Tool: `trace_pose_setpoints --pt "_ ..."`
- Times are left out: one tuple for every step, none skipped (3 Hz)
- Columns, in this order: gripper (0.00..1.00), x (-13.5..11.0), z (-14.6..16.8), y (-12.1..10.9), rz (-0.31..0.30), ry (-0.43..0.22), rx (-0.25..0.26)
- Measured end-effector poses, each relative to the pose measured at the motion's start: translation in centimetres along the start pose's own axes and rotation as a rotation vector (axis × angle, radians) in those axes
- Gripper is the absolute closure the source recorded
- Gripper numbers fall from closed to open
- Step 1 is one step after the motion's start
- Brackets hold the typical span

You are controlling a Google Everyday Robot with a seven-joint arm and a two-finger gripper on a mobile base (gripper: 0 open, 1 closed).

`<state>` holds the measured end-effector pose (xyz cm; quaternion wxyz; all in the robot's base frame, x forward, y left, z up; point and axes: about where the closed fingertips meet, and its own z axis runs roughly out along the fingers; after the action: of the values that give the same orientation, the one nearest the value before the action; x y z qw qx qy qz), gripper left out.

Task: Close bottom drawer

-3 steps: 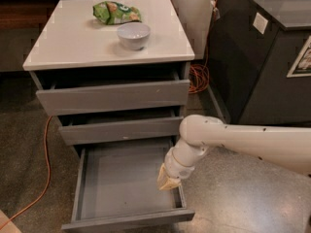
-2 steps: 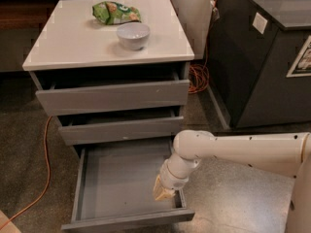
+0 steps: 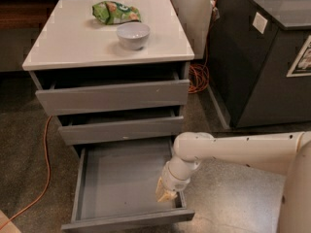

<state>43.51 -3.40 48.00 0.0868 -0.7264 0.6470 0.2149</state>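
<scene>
The bottom drawer (image 3: 121, 178) is the lowest of three grey drawers of the white-topped cabinet (image 3: 73, 42). It is pulled far out and its wide shallow tray holds nothing. Its front panel (image 3: 129, 221) runs along the lower edge of the view. My gripper (image 3: 166, 194) hangs from the white arm (image 3: 233, 149) that reaches in from the right. It points down inside the drawer's near right corner, just behind the front panel and next to the right wall.
The middle drawer (image 3: 121, 129) and top drawer (image 3: 114, 96) stand slightly out. A white bowl (image 3: 132, 34) and a green snack bag (image 3: 115, 12) lie on the cabinet top. A dark bin (image 3: 262, 57) stands to the right. An orange cable (image 3: 41, 178) runs on the floor at left.
The arm has moved almost straight down, carrying the gripper lower. The drawer stands as far out as before.
</scene>
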Motion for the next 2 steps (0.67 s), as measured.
trace_pose_setpoints --pt "1.0 3.1 2.3 -0.3 0.028 0.032 -0.023" --pt "1.0 5.7 4.0 -0.5 0.033 0.007 -0.031"
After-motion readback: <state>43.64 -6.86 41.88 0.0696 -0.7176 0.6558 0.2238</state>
